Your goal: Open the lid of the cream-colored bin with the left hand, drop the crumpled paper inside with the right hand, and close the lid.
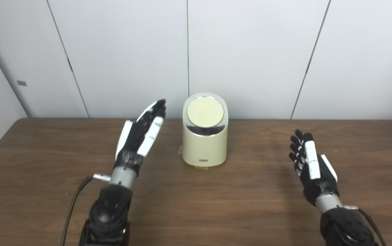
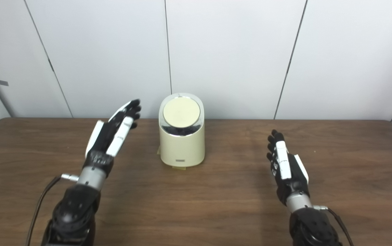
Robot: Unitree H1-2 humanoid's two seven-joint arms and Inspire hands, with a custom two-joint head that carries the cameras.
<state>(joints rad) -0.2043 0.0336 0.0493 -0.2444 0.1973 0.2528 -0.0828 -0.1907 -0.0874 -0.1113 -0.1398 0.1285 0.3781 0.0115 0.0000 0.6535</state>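
Bin (image 1: 205,143) first, through the left eye view: I see the cream-colored container standing upright on the brown wooden table (image 1: 45,205), toward the far edge and roughly centered between my two arms. Its round lid (image 1: 205,111) is down, tilted toward me inside a shiny rim. My left hand (image 1: 141,136) floats just beside the bin's left flank, not touching it, fingers stretched out straight and loosely spread, pointing up and away toward the white wall panels (image 1: 250,51); it grips nothing. My right hand (image 1: 310,167) hangs well apart from the bin on the other side, nearer to me, fingers extended upward and empty. I can find no crumpled paper anywhere on the tabletop or in either hand.

Switching to the right eye view, the bin (image 2: 181,145) sits a little left of center with the lid (image 2: 181,113) closed. The left hand (image 2: 112,138) is near its left side with a clear gap between them, fingers flat and apart. The right hand (image 2: 286,167) stays off to the right above the wood, fingers unfolded, holding nothing. A dark cable (image 2: 40,205) trails from the left wrist.
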